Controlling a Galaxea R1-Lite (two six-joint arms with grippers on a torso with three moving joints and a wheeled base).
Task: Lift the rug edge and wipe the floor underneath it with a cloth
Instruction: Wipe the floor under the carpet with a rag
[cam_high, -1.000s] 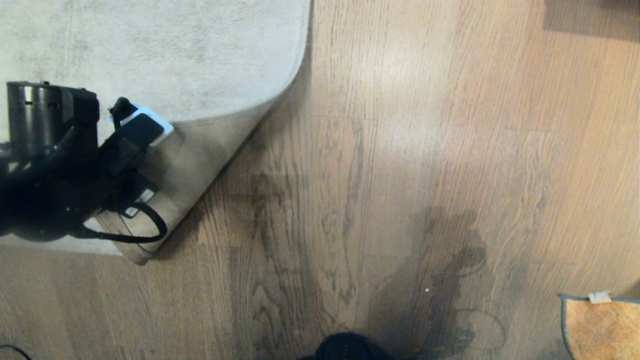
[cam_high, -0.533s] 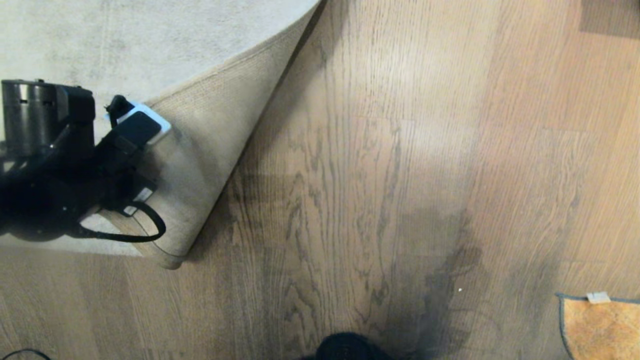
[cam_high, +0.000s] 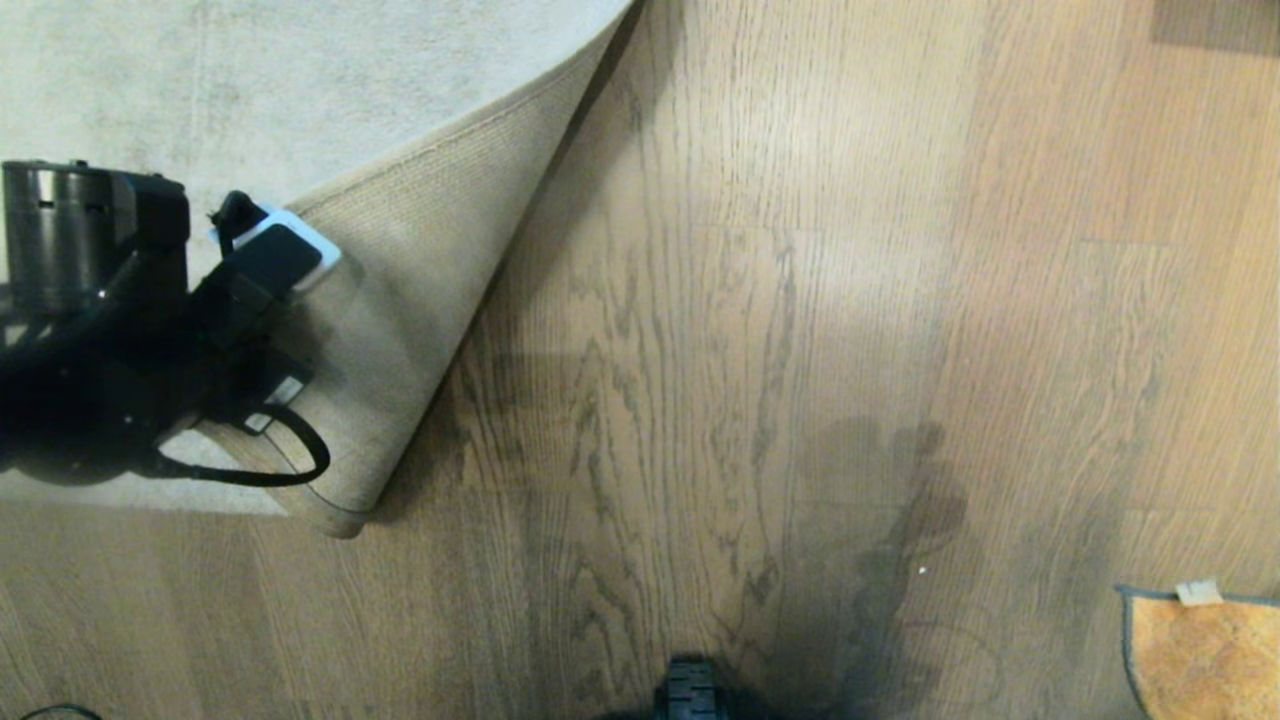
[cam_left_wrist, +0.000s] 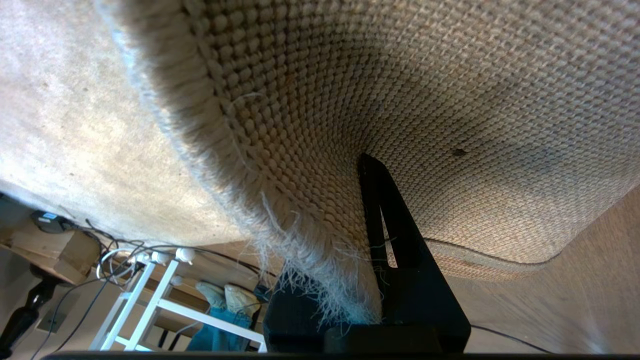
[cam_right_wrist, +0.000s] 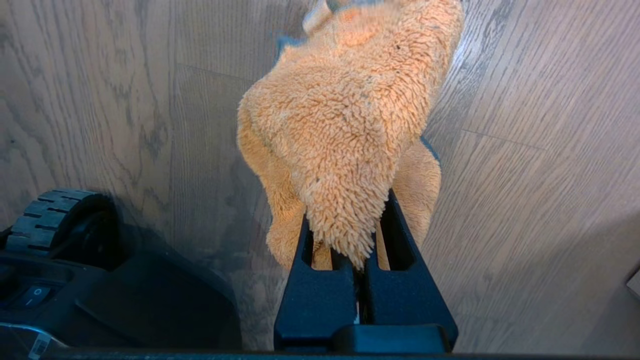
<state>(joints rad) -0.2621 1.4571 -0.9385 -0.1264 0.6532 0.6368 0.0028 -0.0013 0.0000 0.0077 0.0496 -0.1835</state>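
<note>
Beige woven backing faces up where the rug edge (cam_high: 440, 260) is folded back diagonally over the grey pile, its rounded corner (cam_high: 335, 515) hanging near the left edge of the floor (cam_high: 760, 300) as the head view shows it. The left gripper (cam_high: 290, 330) has its fingers pressed together on that fold; in the left wrist view one black finger (cam_left_wrist: 395, 240) lies flat against the backing and the fringe of pile spills over the other side.

By the broad, smooth curve of the fold, the rug looks thick and fairly stiff, and heavy for its size, so it would likely sag or slip free if pinched only at the frayed fringe. A hold deeper on the bound border, near the corner, seems the surest place.

The cloth (cam_right_wrist: 345, 125), an orange fuzzy rag with dark trim, is soft and light and droops from the right gripper (cam_right_wrist: 357, 260), whose fingers are clamped on one bunched end. In the head view it shows at the bottom right corner (cam_high: 1205, 655), well apart from the bared planks beside the fold. Bunched this way, it will probably need pressing flat to wipe well.
</note>
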